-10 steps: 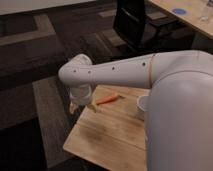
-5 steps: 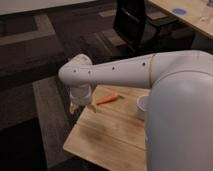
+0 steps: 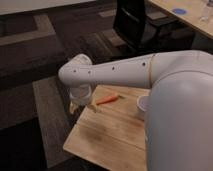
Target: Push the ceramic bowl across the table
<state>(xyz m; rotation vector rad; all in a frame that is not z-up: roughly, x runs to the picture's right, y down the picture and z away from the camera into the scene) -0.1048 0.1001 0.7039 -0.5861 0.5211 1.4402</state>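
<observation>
The light tan wooden table (image 3: 107, 137) fills the lower middle of the camera view. The dark blue ceramic bowl does not show; it is hidden or out of view, perhaps behind my white arm (image 3: 125, 72), which crosses the frame from the right. My gripper (image 3: 76, 104) hangs at the table's far left corner, pointing down at the edge. A white cup (image 3: 142, 105) stands on the table beside the arm's bulk, and an orange carrot-like object (image 3: 107, 99) lies between the cup and the gripper.
A black office chair (image 3: 137, 25) stands beyond the table on dark patterned carpet (image 3: 35, 60). Another pale wooden table (image 3: 192, 17) with a blue disc (image 3: 179, 11) is at the top right. My arm's body (image 3: 180, 130) covers the right side of the table.
</observation>
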